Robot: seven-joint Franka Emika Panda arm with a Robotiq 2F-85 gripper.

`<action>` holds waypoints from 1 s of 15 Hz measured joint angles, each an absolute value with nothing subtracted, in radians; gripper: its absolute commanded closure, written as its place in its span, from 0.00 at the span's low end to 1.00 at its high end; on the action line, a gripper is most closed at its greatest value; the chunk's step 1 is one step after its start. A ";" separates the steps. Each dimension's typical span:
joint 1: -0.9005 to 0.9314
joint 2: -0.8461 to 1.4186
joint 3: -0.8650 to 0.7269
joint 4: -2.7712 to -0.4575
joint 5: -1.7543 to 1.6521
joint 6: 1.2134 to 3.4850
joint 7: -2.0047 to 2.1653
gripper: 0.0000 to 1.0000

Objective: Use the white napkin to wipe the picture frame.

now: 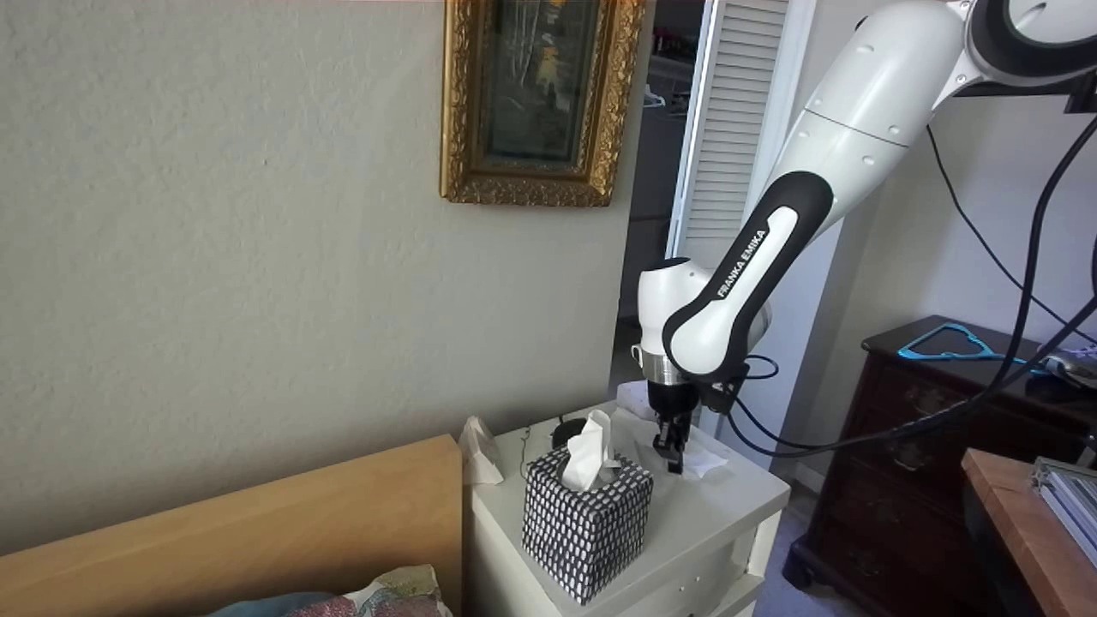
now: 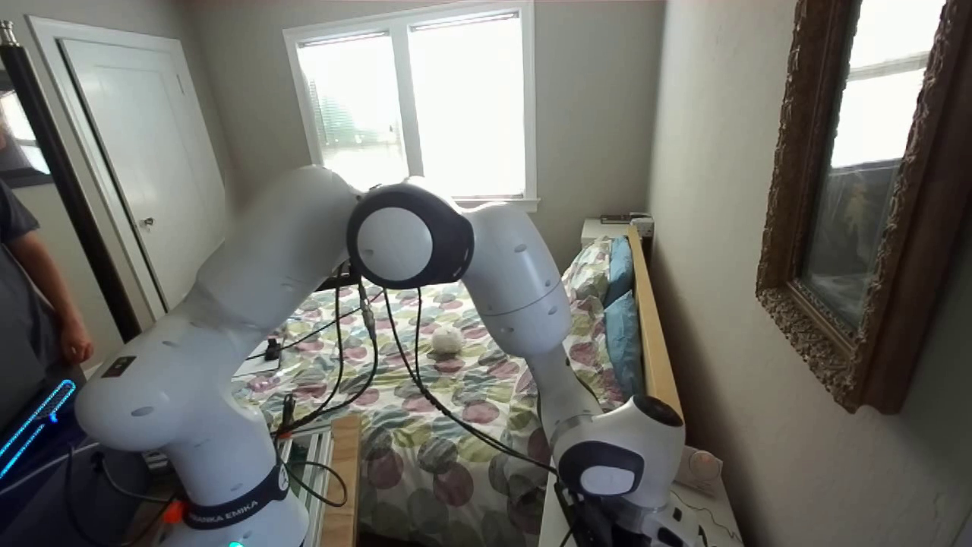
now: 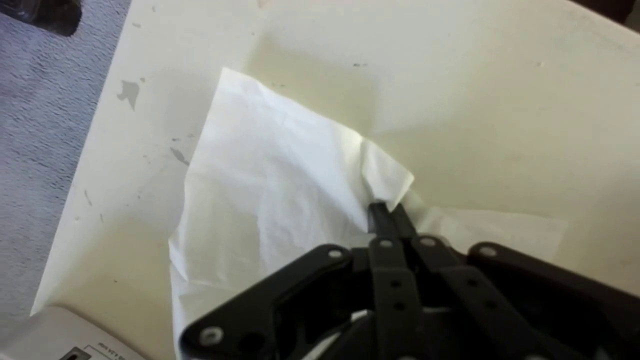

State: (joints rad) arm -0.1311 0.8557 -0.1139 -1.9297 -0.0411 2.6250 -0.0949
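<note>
Black two-fingered claw [image 3: 390, 207]: we see it pointing down, its jaws almost together, with a raised fold of the thin white paper napkin [image 3: 270, 165] pinched at the tips.
Napkin: we find it creased and partly spread beneath the claw, on the marked, white-painted counter [image 3: 475, 80]; we cannot tell whether the fainter white sheet [image 3: 505, 232] on the claw's other side belongs to it.
Ornate gilded picture frame [image 1: 531, 190]: we see it hanging on the grey textured wall [image 1: 257, 257], higher than the counter and well apart from napkin and claw; in an exterior view its glass reflects the bright, white-framed window [image 2: 402, 99].
Cube-shaped, dark-and-white patterned tissue box [image 1: 587, 523]: it stands upright on the counter near the claw, and we see a white tissue [image 1: 589, 450] sticking up from its top.
Smooth white casing [image 3: 65, 335]: we see part of it at the counter's edge, near the napkin, its print too small for us to read.
Light wooden headboard [image 1: 343, 506]: we see it in both exterior views, running along the wall beside the counter.
Dark wooden dresser [image 1: 874, 480]: it stands apart from the counter, and we see a bright blue hanger [image 1: 951, 329] on its top.
</note>
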 measured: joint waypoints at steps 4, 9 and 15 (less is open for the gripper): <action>-0.141 0.813 -0.099 -1.940 0.032 2.624 0.002 1.00; -0.177 0.677 -0.077 -2.010 0.166 2.603 0.090 1.00; -0.221 0.522 -0.073 -2.135 0.296 2.602 0.120 0.99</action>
State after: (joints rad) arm -0.2209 0.5224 -0.0729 -2.1352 0.2962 2.6023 0.1197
